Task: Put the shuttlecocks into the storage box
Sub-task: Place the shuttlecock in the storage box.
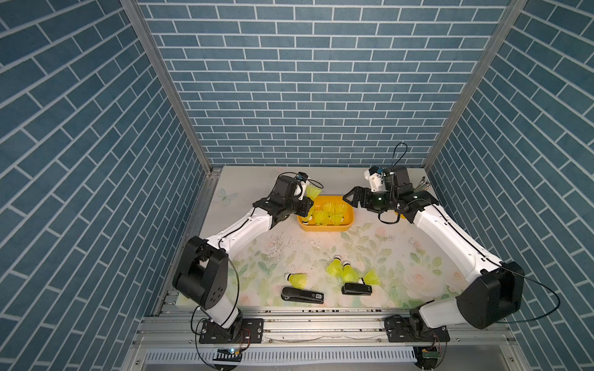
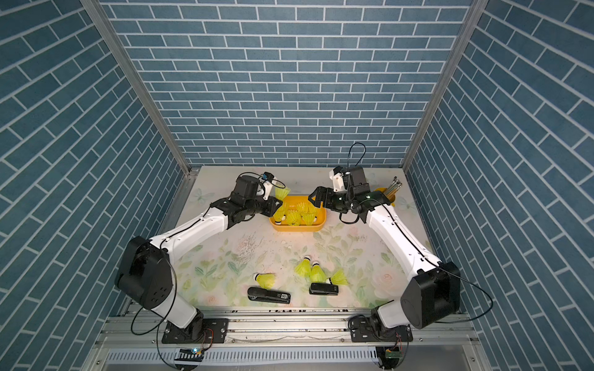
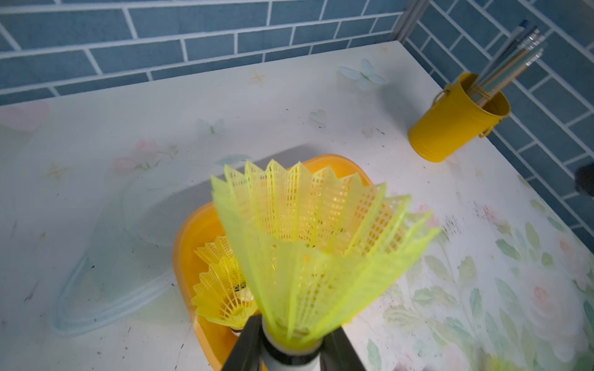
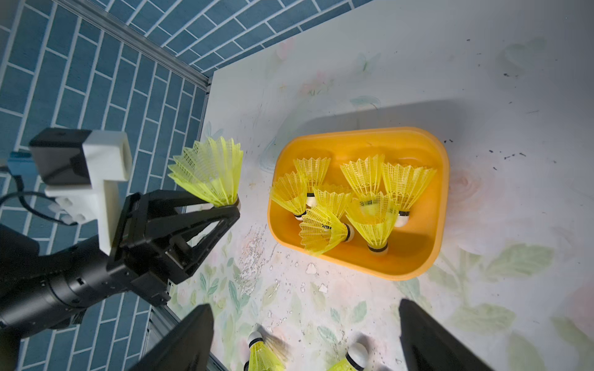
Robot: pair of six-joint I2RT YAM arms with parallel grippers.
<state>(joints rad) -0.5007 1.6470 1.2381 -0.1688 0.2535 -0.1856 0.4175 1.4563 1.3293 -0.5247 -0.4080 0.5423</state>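
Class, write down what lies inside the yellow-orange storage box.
Inside the storage box lie about seven shuttlecocks, overlapping in a heap. Their skirts cover several white tips and much of the floor, so anything beneath cannot be seen.

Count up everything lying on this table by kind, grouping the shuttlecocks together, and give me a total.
Shuttlecocks: 12 (7 in the storage box, 1 in the left end effector, 4 loose on the table)
Black staplers: 2
Storage box: 1
Yellow pencil cup: 1 (pencils inside not counted)
Total: 16
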